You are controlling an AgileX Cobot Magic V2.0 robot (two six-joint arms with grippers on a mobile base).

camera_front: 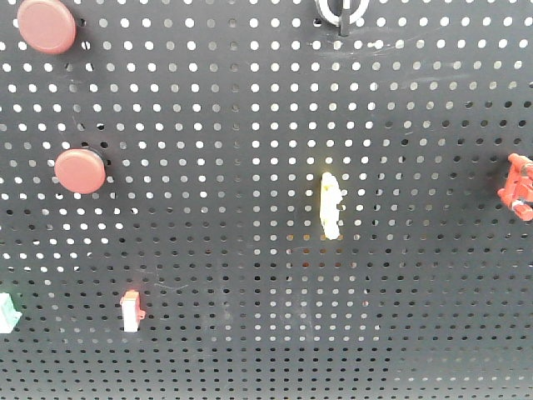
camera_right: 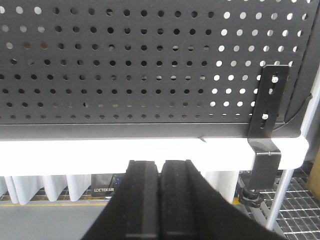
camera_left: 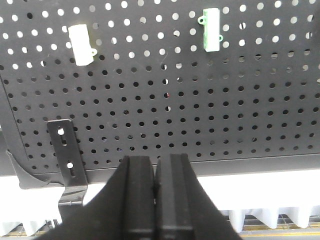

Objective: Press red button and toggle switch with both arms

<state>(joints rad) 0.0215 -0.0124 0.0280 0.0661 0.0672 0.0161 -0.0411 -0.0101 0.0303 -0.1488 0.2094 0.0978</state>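
Note:
Two round red buttons are mounted on the black pegboard, one at the top left and one lower down. The toggle switch, a silvery ring with a short black lever, is cut off by the top edge. Neither arm shows in the front view. In the left wrist view my left gripper is shut and empty, below the pegboard's lower edge. My right gripper is also shut with nothing in it, below the board's bottom rail.
On the board are a pale yellow upright lever, a red-and-white rocker switch, a red fitting at the right edge and a green-white piece. A white block and a green block sit above my left gripper. Black corner brackets hold the board.

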